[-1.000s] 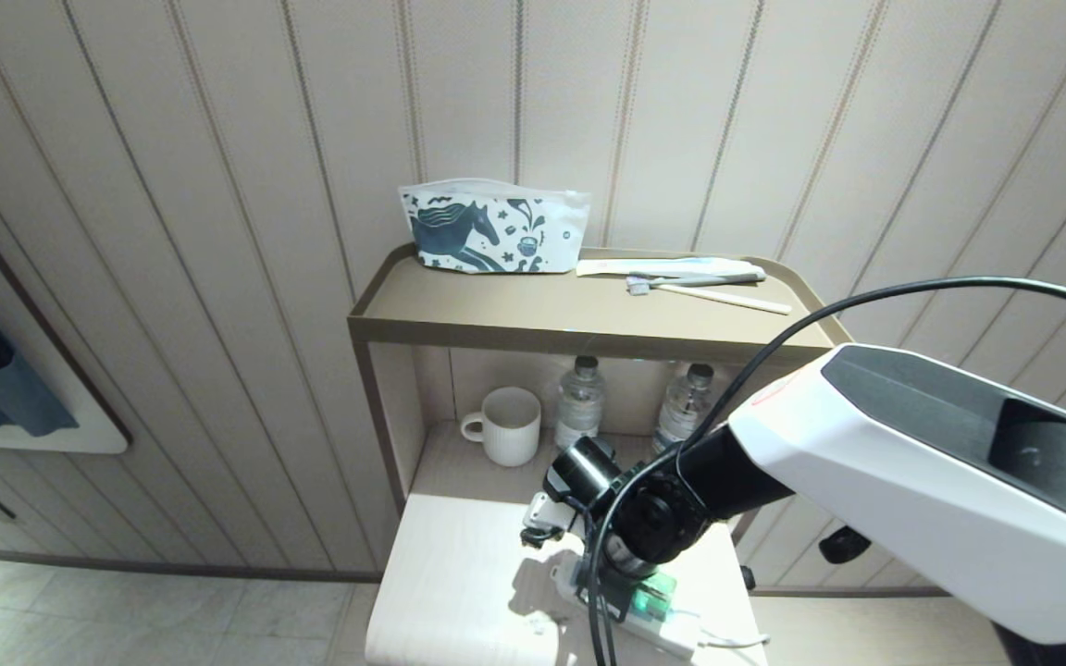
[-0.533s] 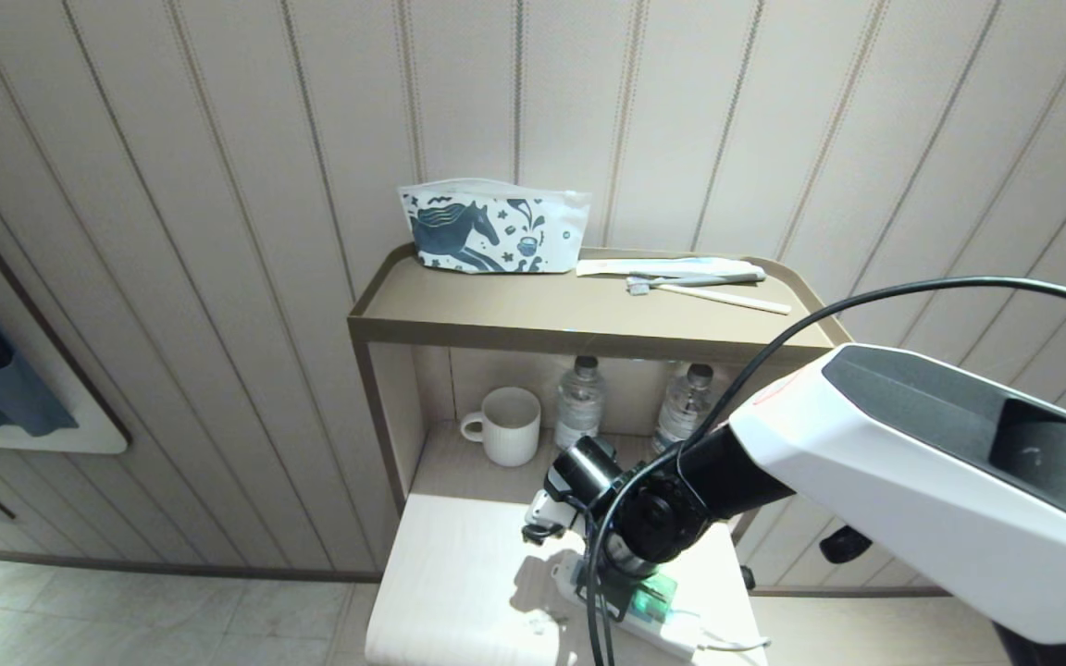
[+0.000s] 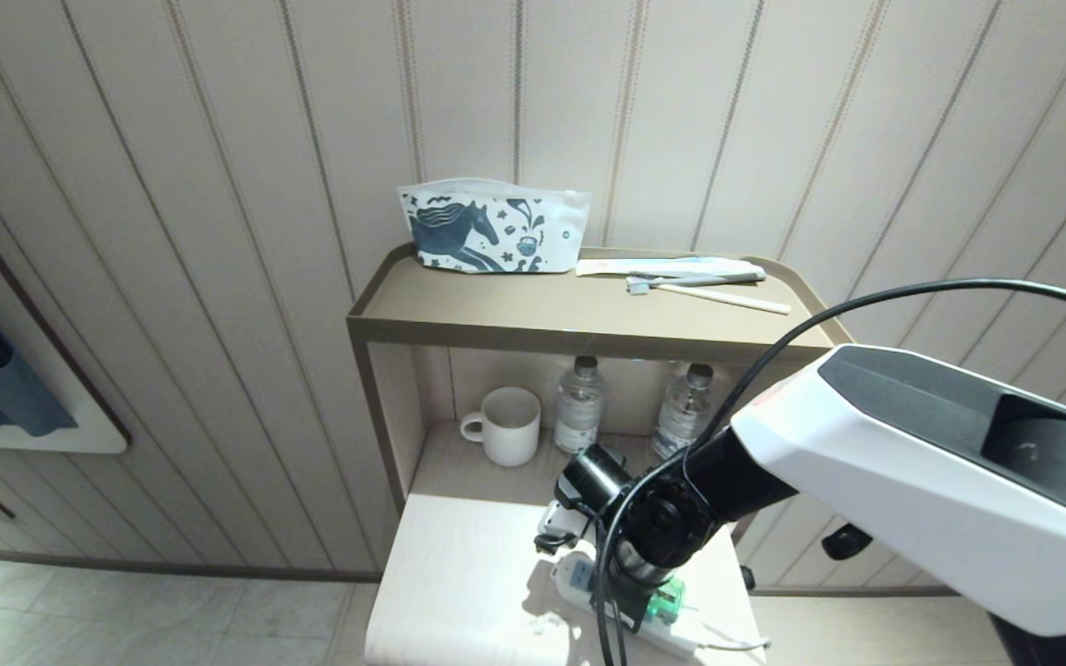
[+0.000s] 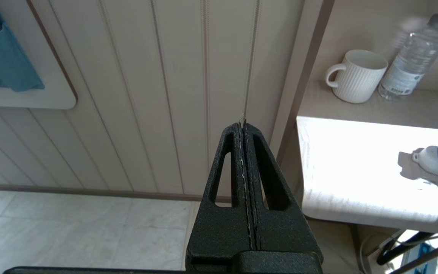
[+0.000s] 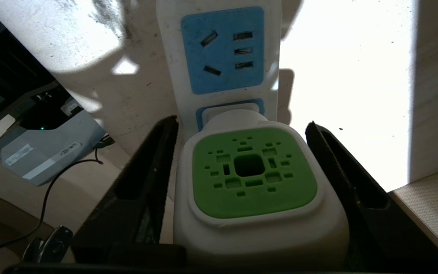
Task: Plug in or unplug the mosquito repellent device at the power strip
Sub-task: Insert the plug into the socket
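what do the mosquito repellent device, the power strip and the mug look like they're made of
Mosquito repellent device: likely moulded plastic, a smooth white shell with a matte green vented face cut with crisp slots.
Power strip: hard white plastic, slightly glossy, with pale blue socket panels inset.
Mug: probably glazed ceramic, white, with thick ribbed walls and a soft sheen.

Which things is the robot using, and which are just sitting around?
Job: mosquito repellent device, power strip, right pincer open around the device.

Lying about: mug, two water bottles, horse-print pouch, toothbrush.
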Tool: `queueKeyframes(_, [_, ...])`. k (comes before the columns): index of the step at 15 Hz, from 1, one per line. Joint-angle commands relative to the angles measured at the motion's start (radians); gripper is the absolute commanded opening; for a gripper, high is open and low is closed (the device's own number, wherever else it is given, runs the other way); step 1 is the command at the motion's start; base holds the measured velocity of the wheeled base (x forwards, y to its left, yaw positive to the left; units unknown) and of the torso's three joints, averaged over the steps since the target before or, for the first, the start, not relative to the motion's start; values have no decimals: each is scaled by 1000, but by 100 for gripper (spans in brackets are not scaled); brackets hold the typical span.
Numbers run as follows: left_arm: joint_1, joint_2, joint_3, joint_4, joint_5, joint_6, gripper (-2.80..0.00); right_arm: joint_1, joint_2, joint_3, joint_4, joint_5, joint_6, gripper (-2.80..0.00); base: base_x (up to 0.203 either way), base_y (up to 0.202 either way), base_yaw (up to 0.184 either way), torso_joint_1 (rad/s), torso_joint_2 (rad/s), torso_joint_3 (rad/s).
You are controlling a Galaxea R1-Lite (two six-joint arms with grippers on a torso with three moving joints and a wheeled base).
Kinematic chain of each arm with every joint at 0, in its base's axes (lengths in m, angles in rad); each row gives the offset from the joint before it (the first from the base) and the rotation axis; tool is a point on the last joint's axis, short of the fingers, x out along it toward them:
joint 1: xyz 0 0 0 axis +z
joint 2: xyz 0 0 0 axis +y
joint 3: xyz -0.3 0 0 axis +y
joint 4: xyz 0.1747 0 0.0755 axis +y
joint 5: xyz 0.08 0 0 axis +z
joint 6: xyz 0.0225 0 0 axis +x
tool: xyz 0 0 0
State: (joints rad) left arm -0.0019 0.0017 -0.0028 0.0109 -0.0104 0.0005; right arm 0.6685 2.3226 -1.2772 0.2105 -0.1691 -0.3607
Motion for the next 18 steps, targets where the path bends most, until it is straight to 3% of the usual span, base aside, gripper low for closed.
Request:
queueKeyframes(1, [-1,0,0,0,0,0,-280,2,-3,-1,-2,-1,-3,0,0,0,0,0,0,0])
queueKeyframes(9, [0,1,3,0,0,1,-280,3,-11,-18,0,-1,-5,0,0,0,0,0,0,0])
queueKeyframes(18, [-1,1,0,0,0,0,-280,3,-195,6,10,-3,-14,0,0,0,0,0,0,0])
